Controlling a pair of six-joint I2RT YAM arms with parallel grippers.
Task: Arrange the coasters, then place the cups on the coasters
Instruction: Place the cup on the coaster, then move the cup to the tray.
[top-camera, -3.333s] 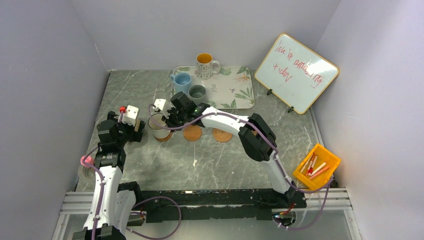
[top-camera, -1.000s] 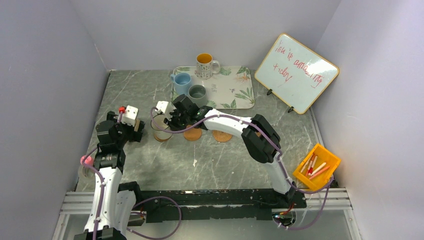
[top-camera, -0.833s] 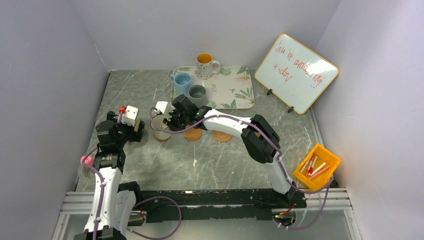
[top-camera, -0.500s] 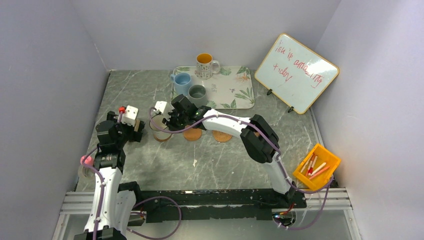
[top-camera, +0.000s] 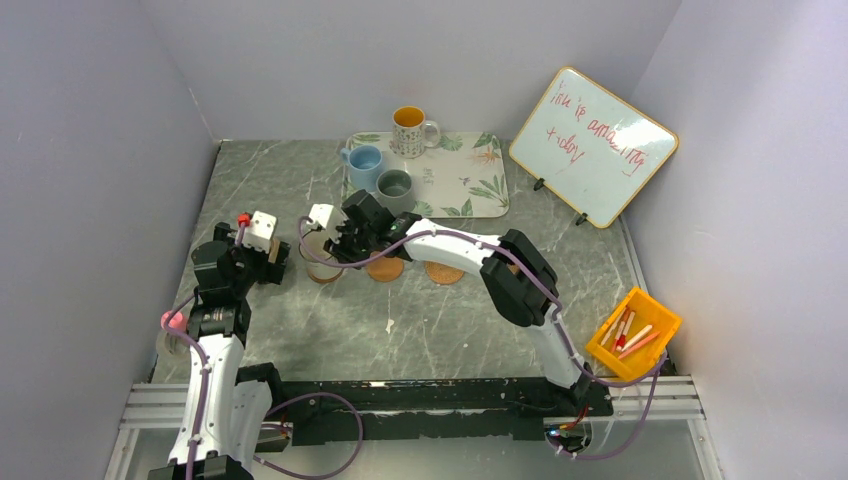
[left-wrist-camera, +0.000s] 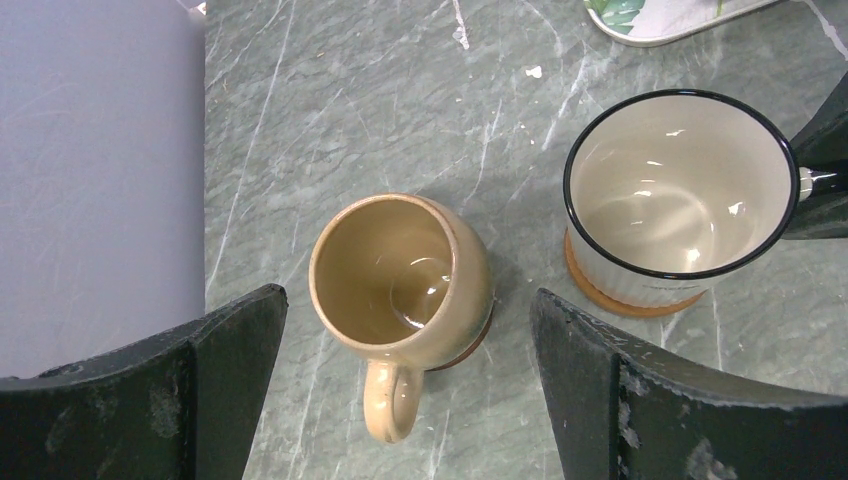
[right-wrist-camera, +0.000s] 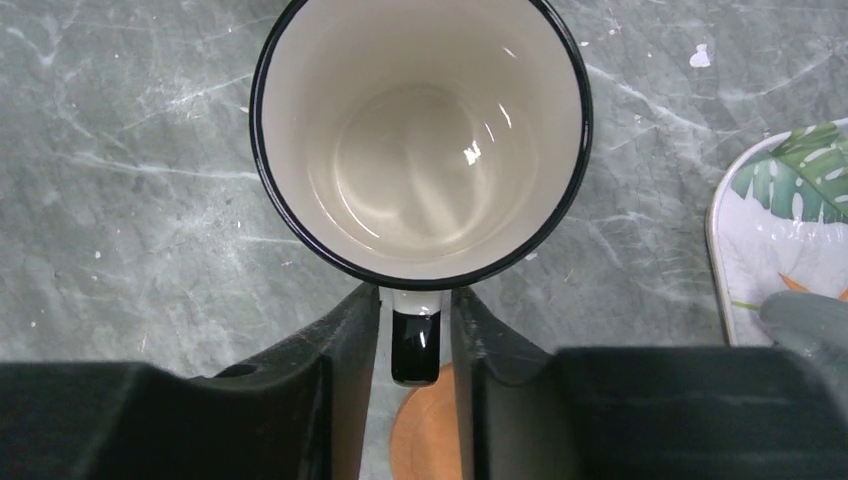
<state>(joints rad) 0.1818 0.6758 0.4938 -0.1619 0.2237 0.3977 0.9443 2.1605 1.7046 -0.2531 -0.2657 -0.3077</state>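
Nearly halfway: two mugs seated, three to go

Upright on its tan coaster (left-wrist-camera: 620, 300), the white mug (right-wrist-camera: 420, 140) looks delivered. The right gripper (right-wrist-camera: 415, 325) flanks its handle, jaws narrow, a sliver of gap showing on each side, so I judge the grip slack rather than pressing. Just to the left, the tan mug (left-wrist-camera: 400, 270) sits on a dark coaster (left-wrist-camera: 470, 345); the left gripper (left-wrist-camera: 405, 330) hangs above it, spread wide, holding nothing. To the right lies one bare coaster (top-camera: 385, 268), just beside the white mug, and two more bare coasters (top-camera: 443, 272) past it; all await mugs. Farther back, the blue mug (top-camera: 364, 160), green mug (top-camera: 394, 185) and orange-lined mug (top-camera: 408, 125) stand on the tray (top-camera: 470, 185), none yet moved. I can find five coasters in view, so the arranging may be finished.
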